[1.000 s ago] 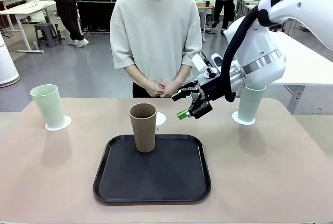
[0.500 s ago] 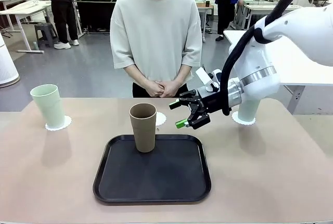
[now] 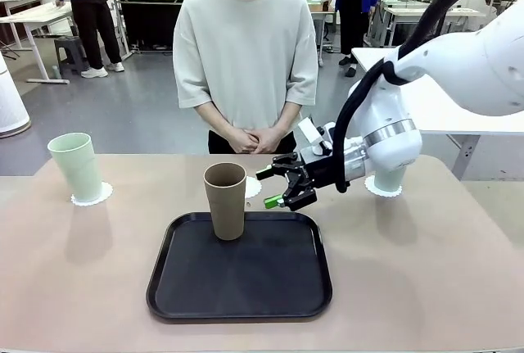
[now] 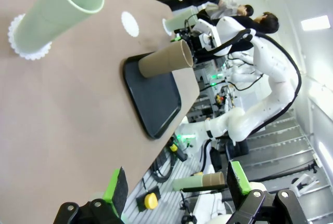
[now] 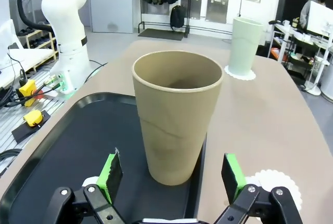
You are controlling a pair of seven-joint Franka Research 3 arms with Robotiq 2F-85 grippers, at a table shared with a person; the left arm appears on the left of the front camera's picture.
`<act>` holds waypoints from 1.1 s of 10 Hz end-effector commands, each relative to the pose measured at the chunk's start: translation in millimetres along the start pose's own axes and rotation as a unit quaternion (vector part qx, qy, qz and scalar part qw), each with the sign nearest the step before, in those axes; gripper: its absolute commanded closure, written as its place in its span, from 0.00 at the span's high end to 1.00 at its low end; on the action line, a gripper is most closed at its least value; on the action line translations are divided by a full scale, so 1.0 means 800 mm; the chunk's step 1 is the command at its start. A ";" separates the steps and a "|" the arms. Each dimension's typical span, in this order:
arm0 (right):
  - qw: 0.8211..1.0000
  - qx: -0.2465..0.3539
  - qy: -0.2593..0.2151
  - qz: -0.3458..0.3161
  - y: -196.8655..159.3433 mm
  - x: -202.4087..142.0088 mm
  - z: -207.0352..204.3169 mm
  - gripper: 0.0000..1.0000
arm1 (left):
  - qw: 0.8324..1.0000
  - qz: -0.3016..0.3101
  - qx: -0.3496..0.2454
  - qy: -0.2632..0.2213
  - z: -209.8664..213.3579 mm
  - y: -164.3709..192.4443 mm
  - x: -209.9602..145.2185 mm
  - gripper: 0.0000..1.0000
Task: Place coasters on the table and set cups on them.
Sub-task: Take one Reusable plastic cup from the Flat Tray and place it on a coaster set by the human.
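Brown cup (image 3: 225,200) on black tray (image 3: 240,267): right gripper (image 3: 274,187), fingers wide apart and empty, had closed in from 3 o'clock, grasp pending.

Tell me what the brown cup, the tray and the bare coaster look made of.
Brown cup: probably matte plastic, with an even, dull, glare-free wall. Tray: likely black plastic, a smooth surface with a soft sheen. Coaster: seemingly thin white paper, flat with a scalloped lacy edge.

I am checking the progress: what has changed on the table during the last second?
The right gripper, open and empty, moved left and slightly down toward the brown cup on the tray. The cup, both green cups and the person's clasped hands stayed put.
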State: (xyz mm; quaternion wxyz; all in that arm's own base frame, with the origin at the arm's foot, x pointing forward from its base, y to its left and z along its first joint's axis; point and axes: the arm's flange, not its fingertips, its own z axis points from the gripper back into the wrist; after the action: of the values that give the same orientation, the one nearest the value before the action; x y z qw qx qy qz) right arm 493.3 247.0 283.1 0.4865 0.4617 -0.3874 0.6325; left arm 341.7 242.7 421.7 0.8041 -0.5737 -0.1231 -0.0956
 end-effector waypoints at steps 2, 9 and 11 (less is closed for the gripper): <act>1.000 0.012 0.000 -0.015 -0.018 -0.014 -0.034 1.00 | 1.000 0.000 -0.002 -0.003 0.001 -0.002 -0.002 1.00; 0.999 0.024 0.011 -0.034 -0.036 -0.028 -0.066 1.00 | 1.000 0.000 -0.002 -0.003 0.001 -0.002 -0.002 1.00; 0.999 0.029 0.009 -0.038 -0.036 -0.030 -0.073 1.00 | 1.000 0.000 -0.002 -0.003 0.001 -0.002 -0.002 1.00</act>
State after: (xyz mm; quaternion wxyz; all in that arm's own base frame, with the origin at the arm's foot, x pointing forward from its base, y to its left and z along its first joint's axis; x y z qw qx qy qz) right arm 504.3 294.2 247.6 0.4924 0.4850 -0.3556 0.6292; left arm 341.7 242.7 421.7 0.8041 -0.5737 -0.1231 -0.0956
